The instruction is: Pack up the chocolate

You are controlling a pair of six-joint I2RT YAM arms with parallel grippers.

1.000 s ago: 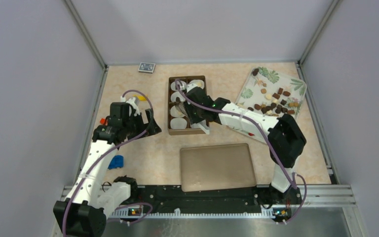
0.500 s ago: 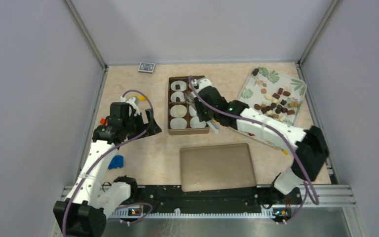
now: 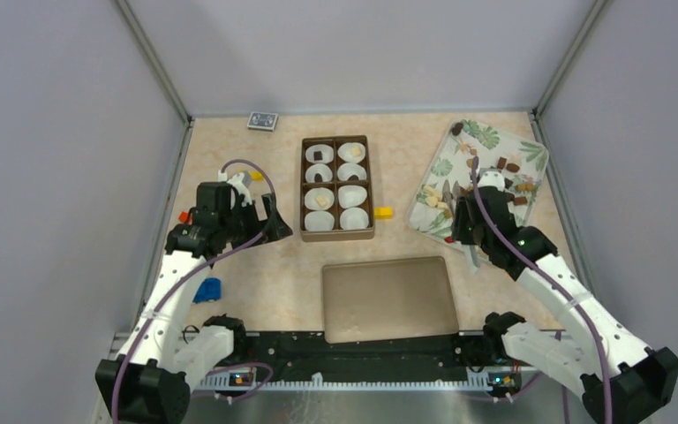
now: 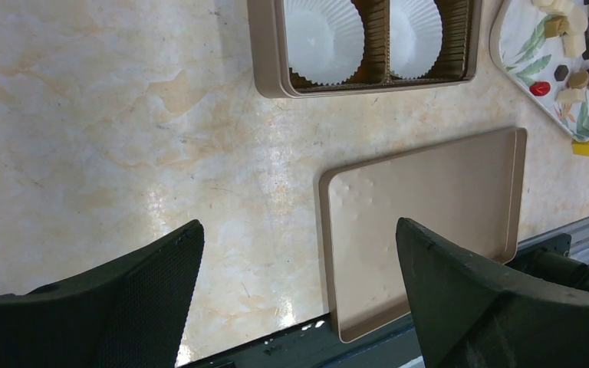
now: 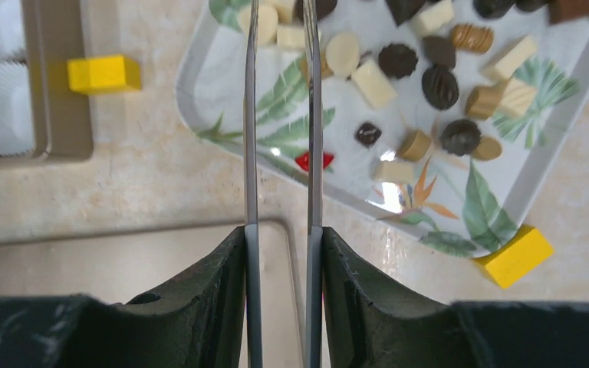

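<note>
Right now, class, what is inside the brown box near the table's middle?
The brown box holds eight white paper cups, some with a chocolate piece in them. What lies beneath the cups is covered.

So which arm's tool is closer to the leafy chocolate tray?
Right. The right tool hovers over the tray's left part; the left tool sits just left of the brown box.

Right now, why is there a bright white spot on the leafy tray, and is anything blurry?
Right wrist view: light bounces off the glossy tray, the chocolates look sharp, the right tool's dark base by the lens looks soft. Left wrist view: pale shine on the table, the left tool dark and slightly blurred. Top external view: even light, no bright spots.
</note>
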